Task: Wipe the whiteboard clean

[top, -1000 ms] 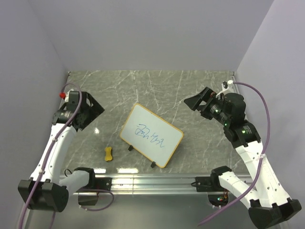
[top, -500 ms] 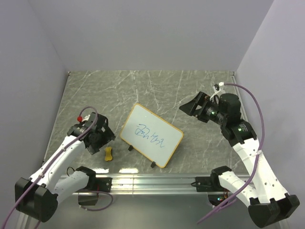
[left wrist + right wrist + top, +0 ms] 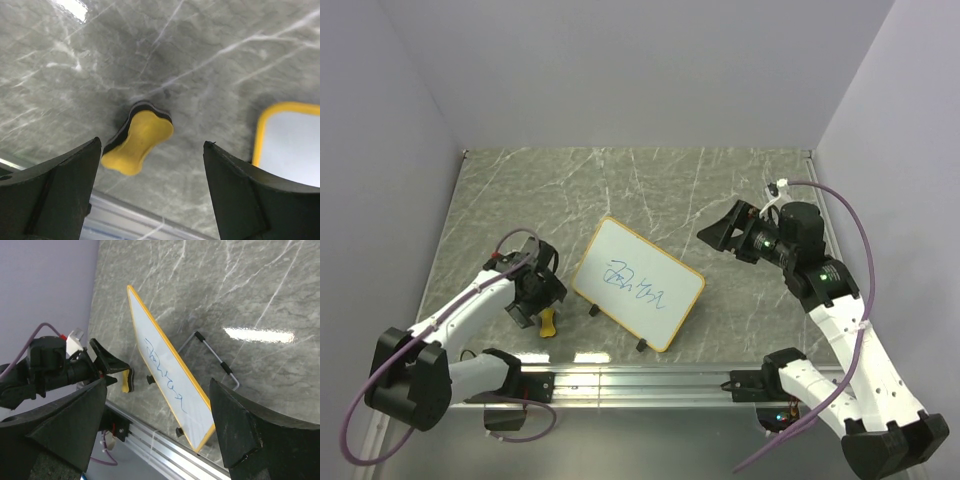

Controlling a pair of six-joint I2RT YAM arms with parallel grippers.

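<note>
The whiteboard (image 3: 638,283) stands tilted on two black feet at mid-table, with blue scribbles on its face and a yellow-orange rim. It also shows in the right wrist view (image 3: 170,385), and its corner shows in the left wrist view (image 3: 292,145). A yellow bone-shaped eraser (image 3: 549,322) lies left of the board near the front edge. My left gripper (image 3: 533,303) is open just above the eraser (image 3: 139,141), a finger on each side, not touching it. My right gripper (image 3: 715,232) is open and empty, in the air right of the board, facing it (image 3: 157,381).
A wire stand (image 3: 215,357) props the board from behind. An aluminium rail (image 3: 640,380) runs along the table's front edge, close to the eraser. Purple walls close off the left, back and right sides.
My left arm has come down and a little toward the front and now hovers over the eraser. My right gripper has edged left toward the board. The board and eraser have not moved.
</note>
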